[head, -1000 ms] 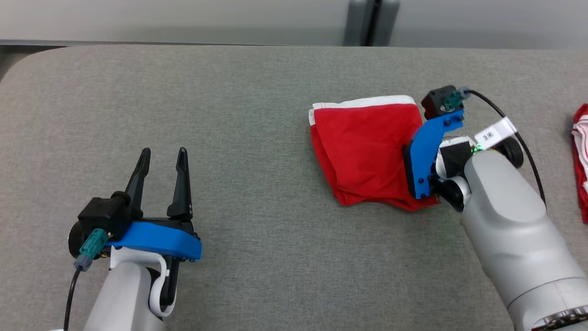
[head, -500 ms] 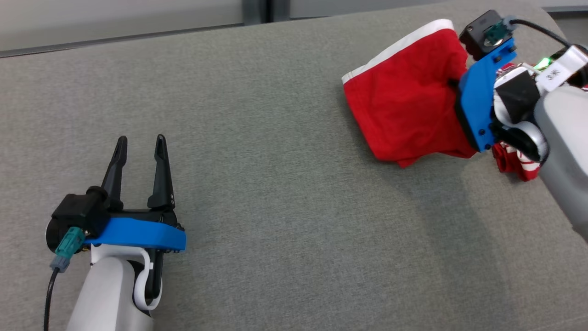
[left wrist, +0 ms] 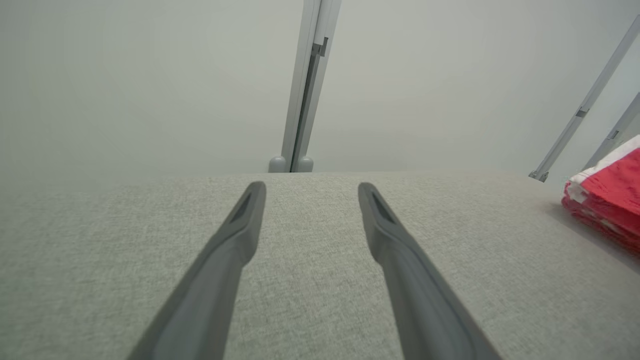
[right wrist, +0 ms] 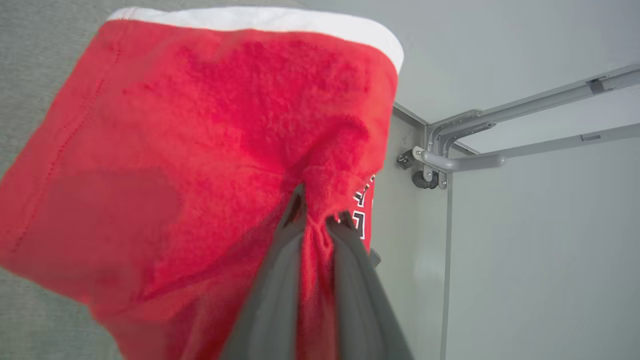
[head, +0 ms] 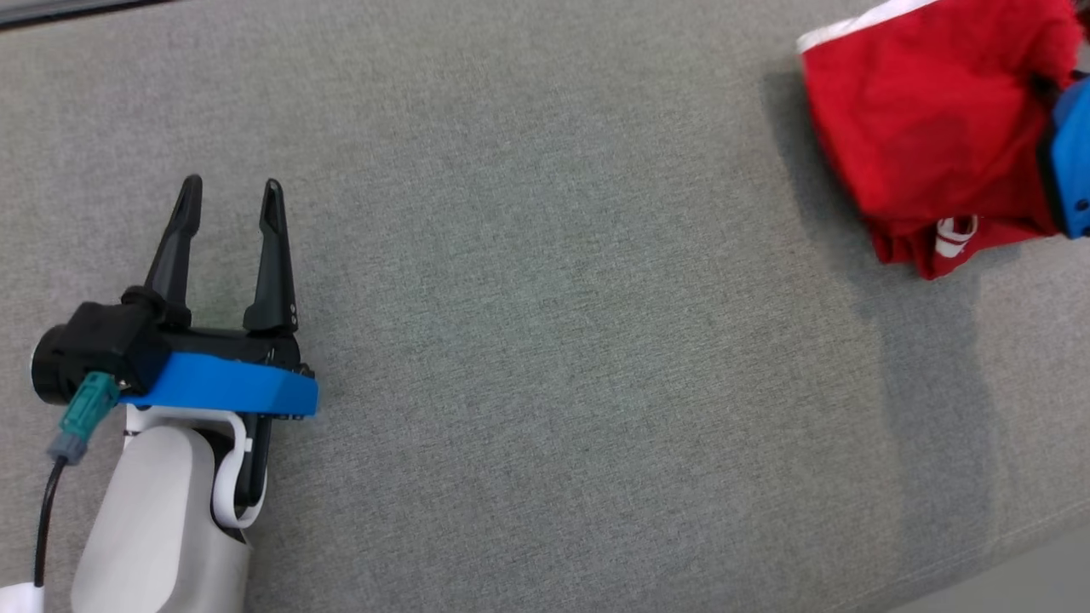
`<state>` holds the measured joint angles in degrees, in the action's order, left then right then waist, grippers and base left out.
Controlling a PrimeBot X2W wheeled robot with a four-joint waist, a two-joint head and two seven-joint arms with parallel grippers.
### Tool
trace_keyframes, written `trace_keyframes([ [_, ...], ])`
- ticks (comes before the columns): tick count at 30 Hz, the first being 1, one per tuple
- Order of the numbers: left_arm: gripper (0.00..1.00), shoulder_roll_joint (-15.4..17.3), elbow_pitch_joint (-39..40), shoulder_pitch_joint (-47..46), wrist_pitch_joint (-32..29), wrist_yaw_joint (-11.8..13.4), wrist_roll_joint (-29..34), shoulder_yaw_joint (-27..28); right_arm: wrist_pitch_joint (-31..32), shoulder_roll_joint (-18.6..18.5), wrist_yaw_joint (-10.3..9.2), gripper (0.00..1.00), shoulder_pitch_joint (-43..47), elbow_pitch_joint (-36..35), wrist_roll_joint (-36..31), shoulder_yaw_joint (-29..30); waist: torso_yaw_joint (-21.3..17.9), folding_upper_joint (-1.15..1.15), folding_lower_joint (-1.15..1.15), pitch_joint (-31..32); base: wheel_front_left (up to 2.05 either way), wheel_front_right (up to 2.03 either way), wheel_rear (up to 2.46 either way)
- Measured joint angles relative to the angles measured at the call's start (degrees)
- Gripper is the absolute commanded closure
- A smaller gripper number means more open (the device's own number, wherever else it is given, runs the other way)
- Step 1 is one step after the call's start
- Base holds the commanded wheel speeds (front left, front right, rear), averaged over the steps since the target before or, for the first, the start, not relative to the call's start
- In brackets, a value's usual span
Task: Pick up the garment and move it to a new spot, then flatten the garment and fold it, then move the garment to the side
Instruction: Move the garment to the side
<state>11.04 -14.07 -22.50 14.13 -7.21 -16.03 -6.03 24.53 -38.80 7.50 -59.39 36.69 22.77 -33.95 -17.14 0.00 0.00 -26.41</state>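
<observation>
My right pincer [right wrist: 320,212] clamped a bunched fold of the garment [right wrist: 200,140] — seemingly soft, light, droopy; left pincer [head: 231,184] gaped apart.

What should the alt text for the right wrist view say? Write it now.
The right gripper, shut, pinches a bunched fold of a red garment with a white band. At left lies the grey table; at right, a pale wall and a metal frame.

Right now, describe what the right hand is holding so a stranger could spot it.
Follow the grey fabric table to its far right side. There a bright red garment hangs pinched in the right hand; a white band along one edge sets it apart.
</observation>
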Motion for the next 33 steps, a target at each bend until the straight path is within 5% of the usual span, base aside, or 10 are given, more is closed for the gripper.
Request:
trace_keyframes([
  [8, 0.0, 2.71, 4.32, -1.33, -2.98, -0.01, 0.44, -1.18, -9.06, 0.98, 0.01, 1.0, 0.34, 9.37, -10.01, 10.11, 0.69, 0.0, 0.0, -4.85, 0.0, 0.0, 0.0],
  [10, 0.0, 3.44, 5.8, -1.41, -3.63, 0.03, 0.49, -1.07, -12.12, 3.32, 0.01, 0.47, 1.05, 13.24, -15.73, 15.83, 1.41, 0.0, 0.0, -5.73, 0.0, 0.0, 0.0],
  [11, 0.0, 3.54, 6.02, -1.4, -3.92, 0.12, 0.49, -1.09, -12.88, 4.22, 0.0, 0.0, 1.38, 14.18, -16.66, 17.35, 1.56, 0.0, 0.0, -5.72, 0.0, 0.0, 0.0],
  [20, 0.0, 2.74, 4.01, 0.51, -2.38, 0.46, -0.55, -1.2, -23.75, 11.57, 0.0, 0.0, 6.51, 16.05, -21.34, 24.75, 4.06, 0.0, 0.0, -0.11, 0.0, 0.0, 0.0],
  [26, 0.0, 0.51, -0.4, 4.44, -0.4, 0.74, -2.26, -1.21, -31.94, 17.71, 0.01, 0.0, 12.66, 13.85, -16.95, 25.95, 7.31, 0.0, -0.02, 8.13, 0.0, 0.0, 0.0],
  [33, 0.0, -1.25, -5.04, 9.0, 0.38, 0.85, -3.67, -1.45, -35.8, 20.53, 0.0, 0.0, 24.82, 6.57, -11.72, 26.14, 11.67, 0.0, -0.03, 17.75, 0.0, 0.0, 0.0],
])
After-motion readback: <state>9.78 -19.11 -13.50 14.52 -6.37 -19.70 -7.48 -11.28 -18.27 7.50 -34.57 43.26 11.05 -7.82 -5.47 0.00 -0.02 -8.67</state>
